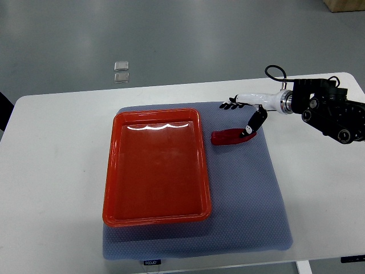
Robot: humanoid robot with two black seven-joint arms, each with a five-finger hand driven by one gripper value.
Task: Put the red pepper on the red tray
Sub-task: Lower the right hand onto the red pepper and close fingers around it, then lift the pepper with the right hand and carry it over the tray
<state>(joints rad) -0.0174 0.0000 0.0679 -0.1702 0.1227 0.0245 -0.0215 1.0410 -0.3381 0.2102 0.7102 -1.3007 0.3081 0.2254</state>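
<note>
**One thumb on the pepper, and plenty that could slip**

One white table (57, 171) fills most of the frame, and on it lies a grey mat (251, 205) carrying everything that matters. Its surface looks soft and textured, so a dragged object would probably catch and roll instead of sliding cleanly.

Next in size is the red tray (157, 220), empty, sitting on the left half of the mat with a raised rim all round. That rim is the main hazard: the pepper must be lifted clear of it, and a low carry would likely knock the right wall and shove the tray leftward across the mat.

Reaching in from the right edge is the right hand (246, 117), white and black, at upper right of the mat. Its fingers (230, 105) are spread toward the upper left and touch nothing, while one dark digit angles down onto the pepper. It holds nothing securely (contact at one end only, as far as can be seen). Closing from this pose could pinch only the tip, and the pepper may pivot or drop on the lift.

Smallest is the red pepper (228, 137), lying flat on the mat just beside the tray's upper right corner, not in it. Its colour nearly matches the tray, which may make judging the gap harder.

No left arm shows anywhere in view.
</note>
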